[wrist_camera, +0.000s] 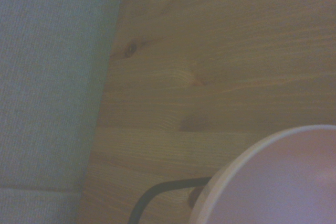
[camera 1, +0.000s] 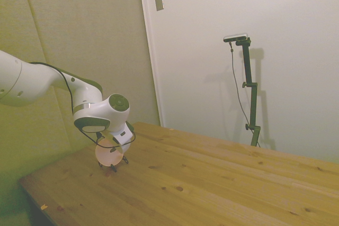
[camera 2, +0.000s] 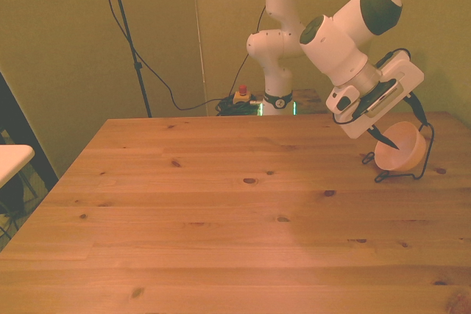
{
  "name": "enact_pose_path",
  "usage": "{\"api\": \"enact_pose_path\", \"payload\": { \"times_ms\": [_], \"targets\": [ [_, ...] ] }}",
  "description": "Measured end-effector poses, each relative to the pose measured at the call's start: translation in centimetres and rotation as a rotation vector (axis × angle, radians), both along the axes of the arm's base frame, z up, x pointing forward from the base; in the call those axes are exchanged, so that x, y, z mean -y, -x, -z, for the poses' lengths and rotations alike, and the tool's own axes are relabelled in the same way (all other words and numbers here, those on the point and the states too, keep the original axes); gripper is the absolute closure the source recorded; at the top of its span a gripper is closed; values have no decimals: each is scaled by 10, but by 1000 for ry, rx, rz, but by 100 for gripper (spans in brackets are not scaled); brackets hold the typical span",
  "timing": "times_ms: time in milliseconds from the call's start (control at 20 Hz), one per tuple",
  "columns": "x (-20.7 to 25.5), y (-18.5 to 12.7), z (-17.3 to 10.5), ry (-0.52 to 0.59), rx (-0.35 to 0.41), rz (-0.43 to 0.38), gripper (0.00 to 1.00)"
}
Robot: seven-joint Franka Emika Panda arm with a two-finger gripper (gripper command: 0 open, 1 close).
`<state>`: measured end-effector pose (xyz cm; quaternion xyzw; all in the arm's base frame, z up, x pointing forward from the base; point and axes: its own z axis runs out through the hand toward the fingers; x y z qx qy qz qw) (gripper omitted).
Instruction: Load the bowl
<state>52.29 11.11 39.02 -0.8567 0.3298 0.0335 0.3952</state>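
Front view shows the pink bowl (camera 2: 399,150) tilted on edge in the black wire rack (camera 2: 422,170) at the table's (camera 2: 221,211) right side, the gripper (camera 2: 401,124) open at its rim, loading nearly complete.

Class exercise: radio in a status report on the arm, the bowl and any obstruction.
Gripper at the bowl, fingers unclear. Bowl tilted on its side in the wire rack, at the front view's right. Nothing else on the table.

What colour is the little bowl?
Pale pink; the bowl shows best in the front view.
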Motion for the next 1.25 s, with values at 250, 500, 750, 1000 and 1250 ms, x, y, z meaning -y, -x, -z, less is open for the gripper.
{"api": "enact_pose_path", "payload": {
  "times_ms": [250,500,750,1000,1250],
  "targets": [
    [2,1,-7,-1,12,3,0],
    [10,12,-16,7,26,12,0],
    [42,40,-38,102,13,87,0],
    [67,79,-68,272,-24,213,0],
    [78,110,-80,396,-98,294,0]
  ]
}}
